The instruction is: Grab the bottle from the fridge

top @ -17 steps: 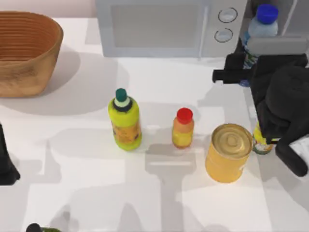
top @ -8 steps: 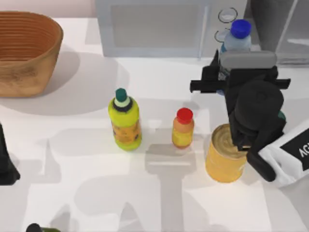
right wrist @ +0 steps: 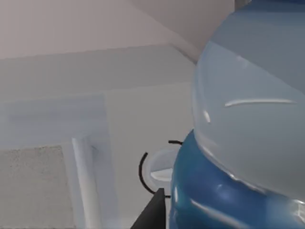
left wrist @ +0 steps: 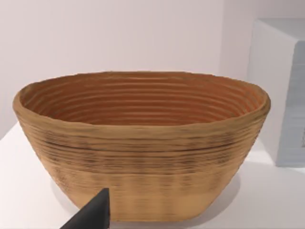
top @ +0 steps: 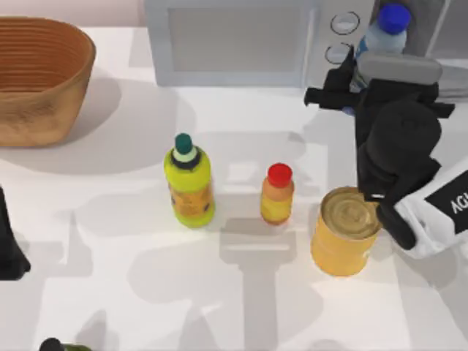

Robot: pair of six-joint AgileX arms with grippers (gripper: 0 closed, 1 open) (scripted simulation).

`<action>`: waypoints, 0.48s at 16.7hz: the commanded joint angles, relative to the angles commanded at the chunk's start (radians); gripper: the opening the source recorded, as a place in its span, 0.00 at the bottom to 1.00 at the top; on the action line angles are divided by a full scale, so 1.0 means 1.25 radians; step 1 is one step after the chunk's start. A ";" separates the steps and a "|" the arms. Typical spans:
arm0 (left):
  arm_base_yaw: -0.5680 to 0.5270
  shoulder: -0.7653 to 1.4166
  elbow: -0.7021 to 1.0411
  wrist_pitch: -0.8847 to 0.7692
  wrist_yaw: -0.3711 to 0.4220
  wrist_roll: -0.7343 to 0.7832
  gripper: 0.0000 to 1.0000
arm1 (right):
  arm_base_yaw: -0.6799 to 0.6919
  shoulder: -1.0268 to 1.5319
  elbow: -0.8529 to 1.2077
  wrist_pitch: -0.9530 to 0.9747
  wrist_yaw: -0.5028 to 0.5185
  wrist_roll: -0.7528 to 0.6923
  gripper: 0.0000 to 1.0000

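Observation:
The pale bottle [top: 380, 38] with its bright blue cap stands upright at the back right, just in front of the dark grey fridge [top: 431, 25]. My right gripper [top: 365, 69] is shut on the bottle's lower body, and the black wrist hides the bottle's base. In the right wrist view the bottle [right wrist: 248, 119] looms very close, pale above and with a blue label below, beside one dark fingertip [right wrist: 152, 214]. My left gripper [top: 7, 248] is parked at the table's left edge; its wrist view shows one dark fingertip [left wrist: 93, 214].
A light-grey microwave [top: 234, 44] stands at the back, left of the fridge. A wicker basket [top: 40, 77] sits at the back left. A yellow-green bottle [top: 190, 183], an orange bottle [top: 278, 194] and a yellow can [top: 344, 230] stand mid-table, the can under my right arm.
My right gripper carried the bottle left and toward the table's middle, then back right and toward the fridge. The left arm stayed still.

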 joint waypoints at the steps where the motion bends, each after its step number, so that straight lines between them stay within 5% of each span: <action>1: 0.000 0.000 0.000 0.000 0.000 0.000 1.00 | -0.011 0.024 0.020 -0.002 -0.007 0.000 0.00; 8: 0.000 0.000 0.000 0.000 0.000 0.000 1.00 | 0.004 0.132 0.105 -0.047 -0.076 -0.035 0.00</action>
